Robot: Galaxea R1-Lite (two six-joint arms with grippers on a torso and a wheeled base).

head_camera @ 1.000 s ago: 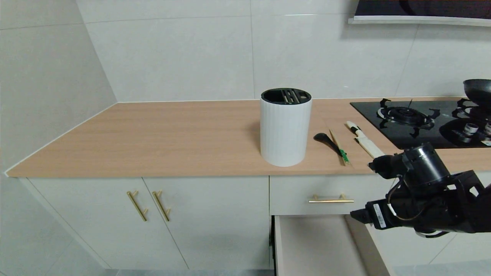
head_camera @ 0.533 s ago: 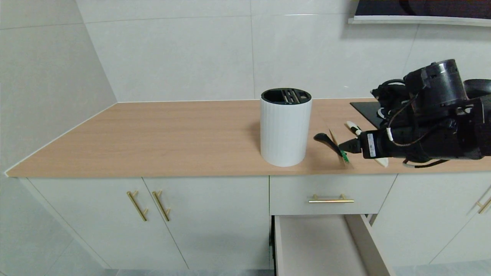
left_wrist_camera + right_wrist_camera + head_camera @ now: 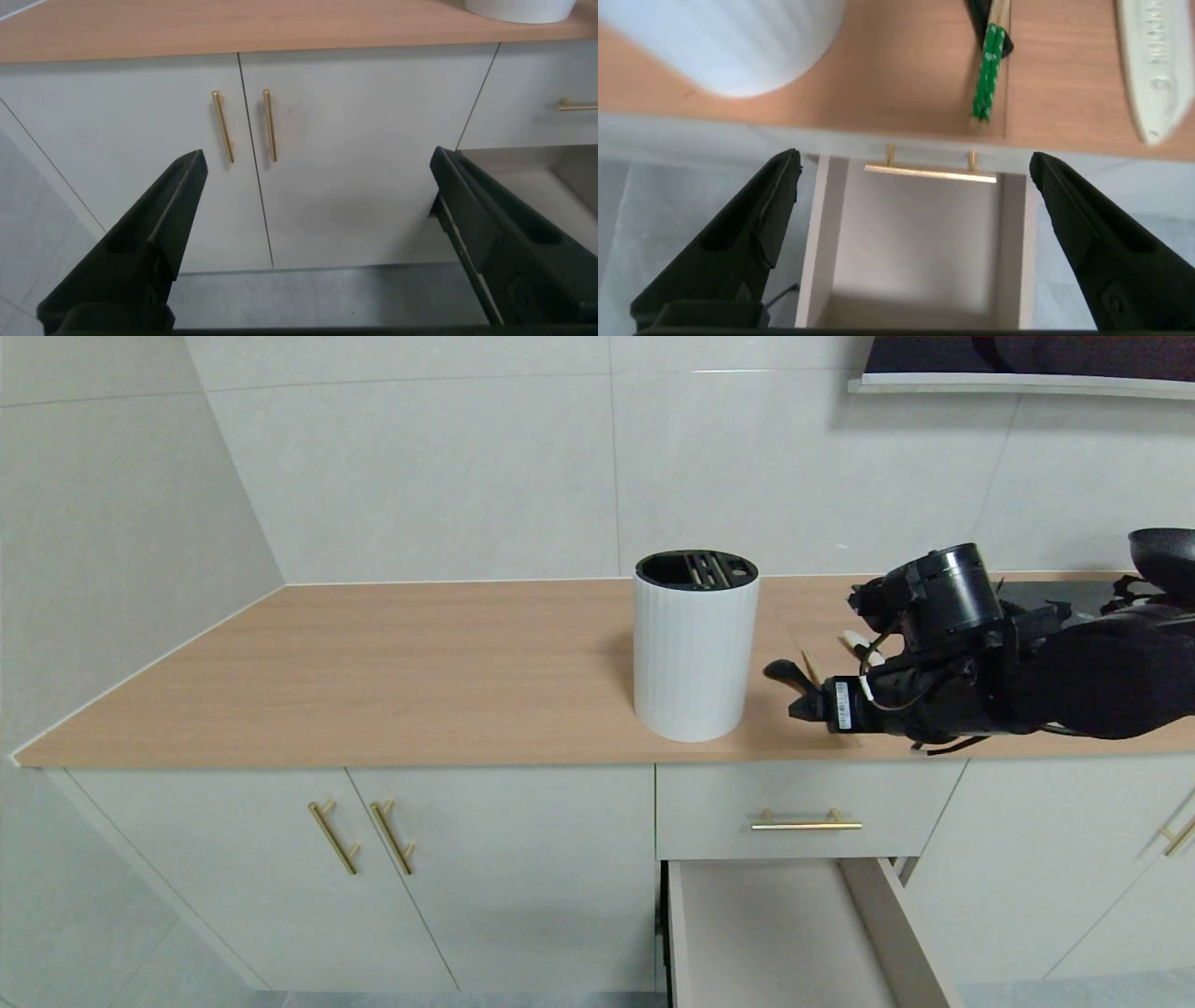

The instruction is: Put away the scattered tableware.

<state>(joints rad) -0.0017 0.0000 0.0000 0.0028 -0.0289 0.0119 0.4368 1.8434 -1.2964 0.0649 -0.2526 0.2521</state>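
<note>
Head: right gripper sat low over the counter, beside the black spoon, right of the white holder.
Left wrist: left gripper jaws apart, facing cabinet doors.
Right wrist: jaws apart; chopsticks and knife lay on the counter's near edge.

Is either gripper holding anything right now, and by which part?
Nothing is held. The right gripper is open near the chopsticks, not gripping them; the left gripper is open and empty.
</note>
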